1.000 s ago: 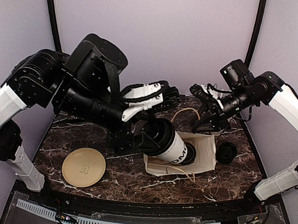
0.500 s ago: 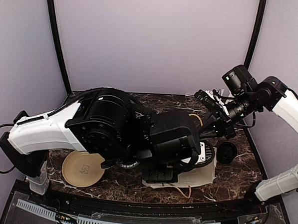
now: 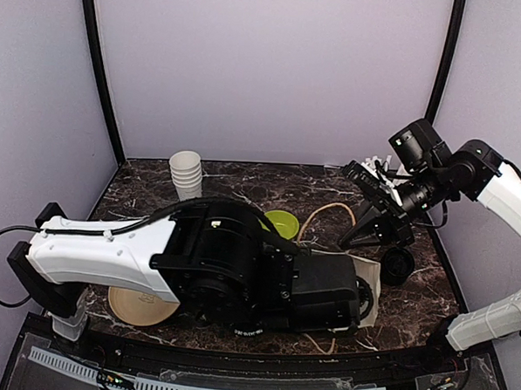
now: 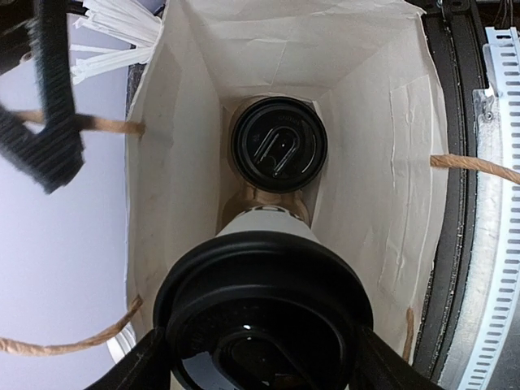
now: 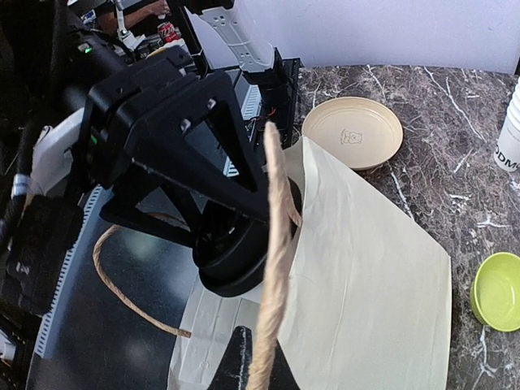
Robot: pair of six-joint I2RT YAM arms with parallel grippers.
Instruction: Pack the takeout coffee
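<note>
Progress: I judge the packing about half done. One lidded cup is in the bag, and the one I'm carrying is only at its mouth.
Coffee point(image 4: 264, 313): held lid-first toward my left wrist camera, its white body pointing into the bag, not yet released.
Left gripper point(image 4: 260, 361): grasping the coffee, with a finger pressed on either side of the black lid.
Right gripper point(image 5: 252, 366): clenched on the bag's twine handle point(image 5: 275, 244), lifting it so the mouth gapes.
Bag point(image 4: 187, 162): standing upright on the table, mouth facing up, walls spread open.
Bag contents: the other cup point(image 4: 279, 145) sits deep at the closed end, black lid facing out. The coffee's base is close to that lid, though I can't tell whether they touch.
Left to do: by my reading, push the coffee further in, let go and back the left arm out. After that the right hand can drop the handle.
Other containers: the tan plate point(image 5: 352, 132) and green bowl point(image 5: 497, 290) show nothing in them. A stack of cups point(image 3: 186, 174) stands at the back of the table, well apart.
</note>
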